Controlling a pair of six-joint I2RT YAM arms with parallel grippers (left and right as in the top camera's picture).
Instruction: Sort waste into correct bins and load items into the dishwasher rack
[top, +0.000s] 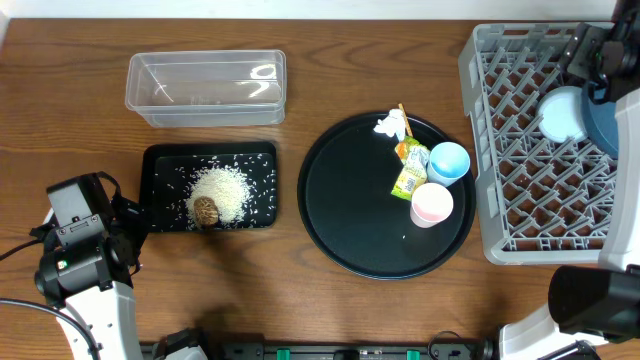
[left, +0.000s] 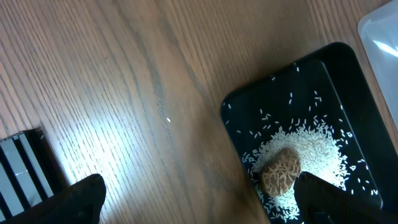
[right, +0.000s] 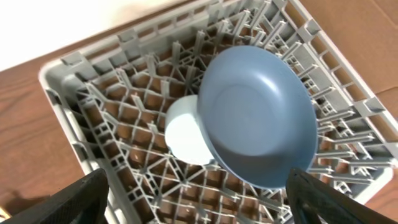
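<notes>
White rice grains and a small brown food lump lie in the shallow black rectangular tray. The clear tub stands behind it. A crumpled tissue, a chopstick, a printed wrapper, a light blue cup and a pink cup sit on the round black tray. The blue plate and white bowl stand in the grey rack. My left gripper is open and empty, one finger beside the lump. My right gripper is open and empty above the rack. The white utensil is out of view.
The large round black tray lies between the black rectangular tray and the rack. My left arm is at the table's front left. My right arm reaches over the rack's far right corner. Bare wood table lies left of the tray.
</notes>
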